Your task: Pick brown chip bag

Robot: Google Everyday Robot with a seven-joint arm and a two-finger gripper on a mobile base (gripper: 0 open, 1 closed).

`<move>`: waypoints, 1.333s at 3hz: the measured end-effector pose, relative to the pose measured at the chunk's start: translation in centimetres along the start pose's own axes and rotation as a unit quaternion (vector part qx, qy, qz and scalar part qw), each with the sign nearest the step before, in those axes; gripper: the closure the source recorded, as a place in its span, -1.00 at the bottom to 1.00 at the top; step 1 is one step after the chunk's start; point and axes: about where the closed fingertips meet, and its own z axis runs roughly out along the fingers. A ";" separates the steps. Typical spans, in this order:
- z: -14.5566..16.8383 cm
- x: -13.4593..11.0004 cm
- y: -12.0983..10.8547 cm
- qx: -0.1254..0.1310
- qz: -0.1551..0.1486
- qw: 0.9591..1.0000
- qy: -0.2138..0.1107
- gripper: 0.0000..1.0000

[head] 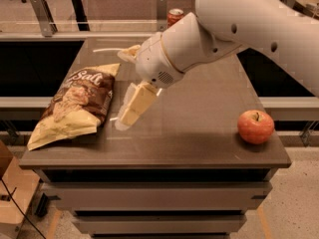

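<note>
The brown chip bag [75, 101] lies flat on the left side of the dark table [199, 133], its white "Salt" script at the far end and its pale yellow end toward the front edge. My gripper [124, 86] hangs just right of the bag, low over the table. Its two pale fingers are spread wide: one finger [133, 103] points down toward the front and the other [129, 51] is farther back. Nothing is held between them. The big white arm reaches in from the upper right.
A red apple [255, 126] sits near the table's front right corner. A red soda can [175, 15] stands at the back edge, partly behind the arm. A white arc [107, 49] is painted on the tabletop. Metal rails run behind the table.
</note>
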 end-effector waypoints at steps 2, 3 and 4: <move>6.5 0.9 -1.8 -0.007 0.018 1.000 -0.001 -1.00; 8.3 1.1 -1.4 -0.018 0.033 0.999 -0.002 -1.00; 8.8 0.3 -0.5 -0.027 0.038 0.999 -0.009 -1.00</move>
